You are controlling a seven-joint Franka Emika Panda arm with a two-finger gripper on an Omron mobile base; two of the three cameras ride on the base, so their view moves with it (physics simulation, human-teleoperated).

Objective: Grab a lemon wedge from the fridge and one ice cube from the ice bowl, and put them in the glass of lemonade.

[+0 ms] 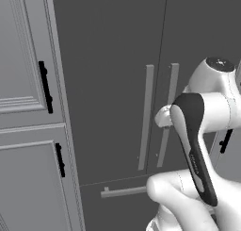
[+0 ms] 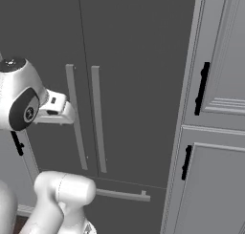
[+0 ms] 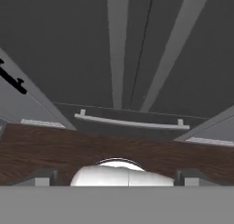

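Wide apart and holding nothing, our gripper (image 3: 117, 179) jaws point at the closed fridge (image 1: 117, 60). Beyond them we see brown floor (image 3: 55, 150), then its drawer handle (image 3: 132, 122) and two long door handles (image 3: 118, 45).

from behind-left and behind-right we face the fridge (image 1: 117, 84) (image 2: 134, 75) closely, sharing its handles (image 1: 147, 117) (image 2: 98, 118); our hand camera looks down its doors (image 3: 59, 45).

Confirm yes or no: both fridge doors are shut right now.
Yes: in the left base view the fridge shows both dark doors flush, with only a thin seam between the two bar handles and no shelves showing.
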